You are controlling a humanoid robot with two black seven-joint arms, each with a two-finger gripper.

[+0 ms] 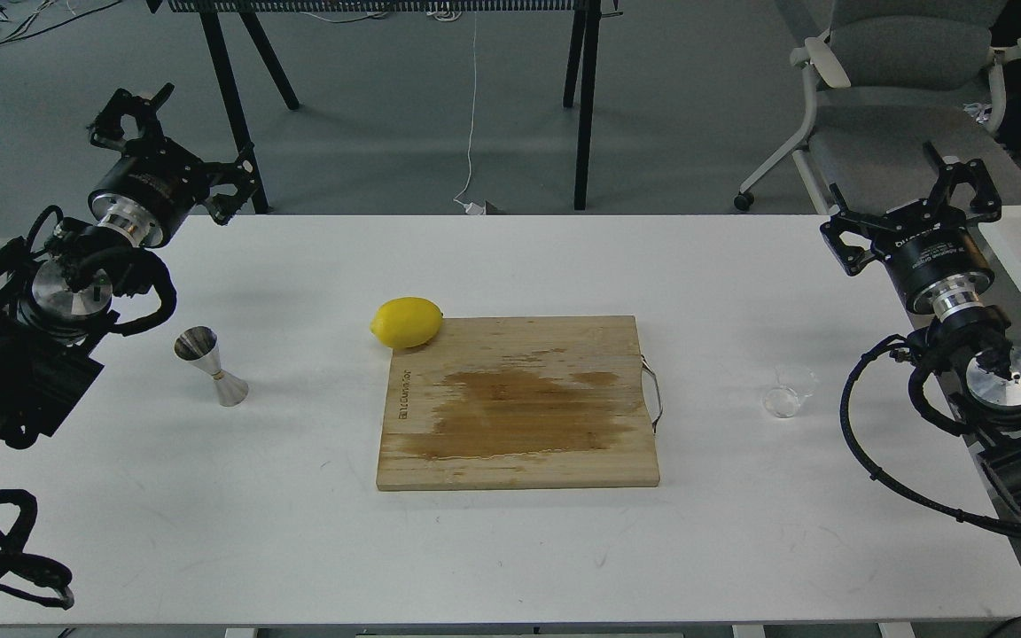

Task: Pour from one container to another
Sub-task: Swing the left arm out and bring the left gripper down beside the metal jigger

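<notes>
A small clear glass cup stands on the white table at the right, just right of the cutting board. The shiny steel jigger stands upright at the left of the table. My left gripper is raised over the table's far left corner, open and holding nothing, well behind the jigger. Above the table's right edge my right gripper is open and holding nothing, behind and to the right of the glass cup.
A wooden cutting board with a wet stain and a metal handle lies in the middle. A yellow lemon rests at its far left corner. Black table legs and an office chair stand beyond the table.
</notes>
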